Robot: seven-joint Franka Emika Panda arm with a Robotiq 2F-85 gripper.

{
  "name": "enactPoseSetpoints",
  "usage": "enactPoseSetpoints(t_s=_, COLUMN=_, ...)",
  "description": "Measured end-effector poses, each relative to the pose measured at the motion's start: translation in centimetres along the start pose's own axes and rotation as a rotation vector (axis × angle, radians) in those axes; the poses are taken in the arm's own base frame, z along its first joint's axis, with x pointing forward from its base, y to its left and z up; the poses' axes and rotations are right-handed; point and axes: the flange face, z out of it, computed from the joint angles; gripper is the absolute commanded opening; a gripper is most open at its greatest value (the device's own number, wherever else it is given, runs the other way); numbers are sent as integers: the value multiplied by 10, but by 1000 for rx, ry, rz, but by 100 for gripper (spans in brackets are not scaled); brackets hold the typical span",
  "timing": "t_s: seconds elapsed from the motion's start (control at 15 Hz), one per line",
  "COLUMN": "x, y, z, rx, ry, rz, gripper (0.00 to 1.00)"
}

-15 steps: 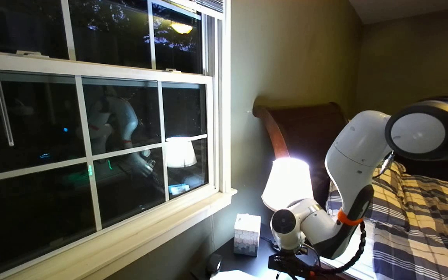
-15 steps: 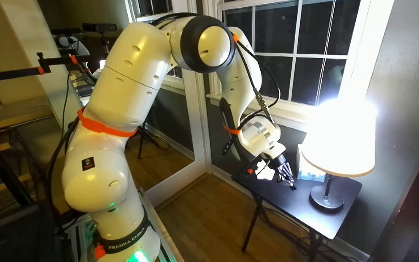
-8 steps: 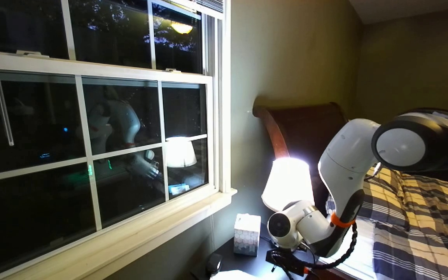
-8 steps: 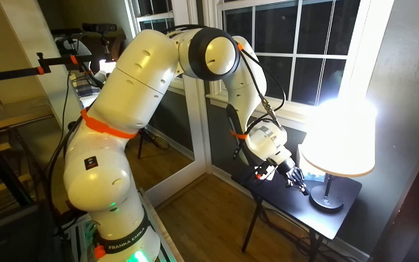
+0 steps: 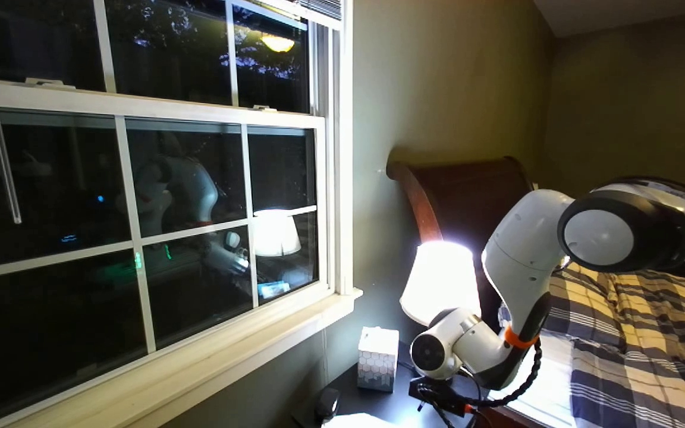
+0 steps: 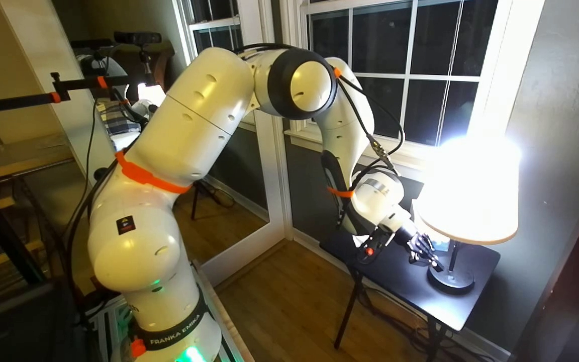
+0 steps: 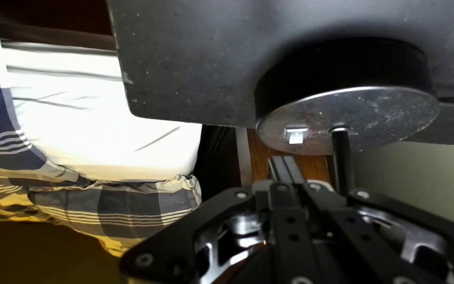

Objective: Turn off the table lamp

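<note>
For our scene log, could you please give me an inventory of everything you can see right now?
window: at least 1, white frame, in the wall
table: 1, black, near the window
table lamp: 1, white and black, lit, on the table
small switch: 1, whitish, on the lamp's base
patterned box: 1, white and grey, on the table
small dark object: 1, black, at the table's edge, too dim to identify
bed: 1, navy, grey and yellowish plaid, near the table
headboard: 1, dark brown, at the bed's end
mirror: 1, white-framed, behind the robot arm
floor: 1, brown wood, under the table
robot arm: 1, white with orange bands, over the table
pincer: 1, black and silver, shut, near the lamp's base
</note>
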Motion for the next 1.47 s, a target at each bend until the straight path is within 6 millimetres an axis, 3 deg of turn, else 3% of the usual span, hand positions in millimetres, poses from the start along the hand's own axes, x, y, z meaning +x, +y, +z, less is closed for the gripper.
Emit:
enactPoseSetpoints(t_s=0.93, x=6, y=-8, z=6, rx=37, ry=31, rz=-30, gripper=0)
enactPoseSetpoints(t_s=1.47, x=2, y=-5, z=19, rx=37, ry=56, rz=-61, gripper=0)
